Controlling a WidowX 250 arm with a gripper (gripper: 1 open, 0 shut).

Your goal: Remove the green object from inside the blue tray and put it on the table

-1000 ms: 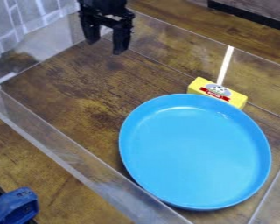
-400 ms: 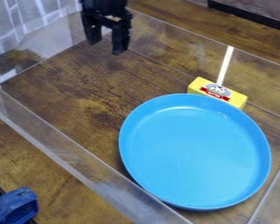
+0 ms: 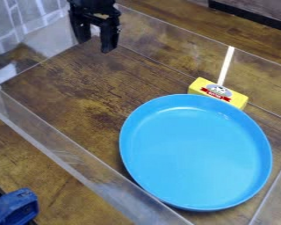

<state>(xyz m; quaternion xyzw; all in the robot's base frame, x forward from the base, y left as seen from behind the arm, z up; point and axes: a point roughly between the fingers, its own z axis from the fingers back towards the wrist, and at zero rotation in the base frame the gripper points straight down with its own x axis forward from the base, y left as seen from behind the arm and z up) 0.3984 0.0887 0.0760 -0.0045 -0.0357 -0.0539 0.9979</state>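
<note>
Atop table (image 3: 78, 86), blue tray (image 3: 196, 151) nr yellow block (image 3: 218, 93).

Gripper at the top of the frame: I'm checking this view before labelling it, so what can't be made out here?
- The arm above the gripper: cut off by the camera view's top edge.
- The dark thing beside the blue object, lower left: cut off by the left edge.
- Lettering on the yellow block: too small to read.
- Any green object: none visible.

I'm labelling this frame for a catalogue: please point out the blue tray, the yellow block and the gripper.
Blue tray (image 3: 195, 151): camera view, bare inner floor.
Yellow block (image 3: 218, 92): camera view, top face.
Gripper (image 3: 95, 40): camera view, between fingertips.
</note>
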